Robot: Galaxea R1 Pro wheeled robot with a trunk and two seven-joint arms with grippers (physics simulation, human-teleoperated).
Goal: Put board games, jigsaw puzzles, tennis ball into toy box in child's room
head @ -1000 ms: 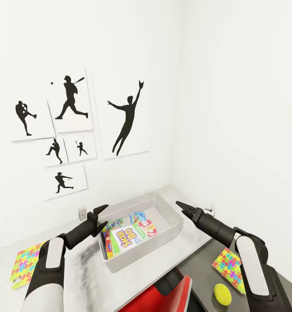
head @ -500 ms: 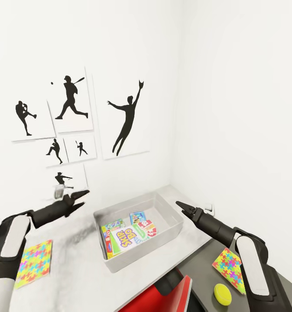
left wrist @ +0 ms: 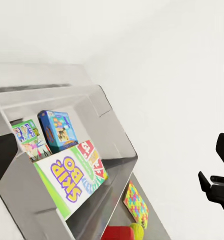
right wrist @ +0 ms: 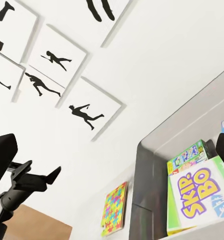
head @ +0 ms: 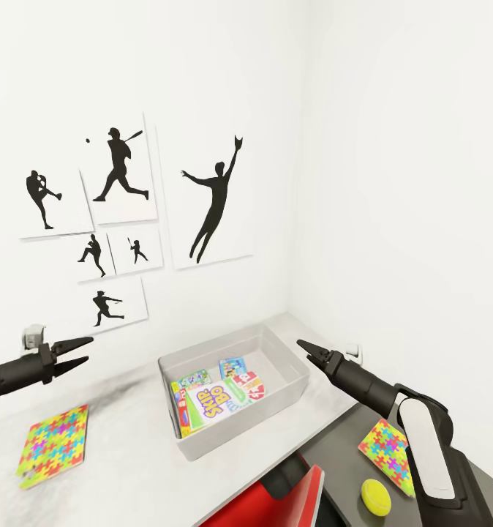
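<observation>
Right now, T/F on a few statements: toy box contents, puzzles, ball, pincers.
1. The toy box already holds board games. True.
2. Both jigsaw puzzles lie inside the box. False: one jigsaw puzzle lies on the table left of the box, the other jigsaw puzzle on the dark surface to its right.
3. The tennis ball sits outside the box. True.
4. The left pincer grips a puzzle. False: it is open and empty, above the table.
5. The right pincer rests inside the box. False: it hangs beside the box's right rim, holding nothing.
</observation>
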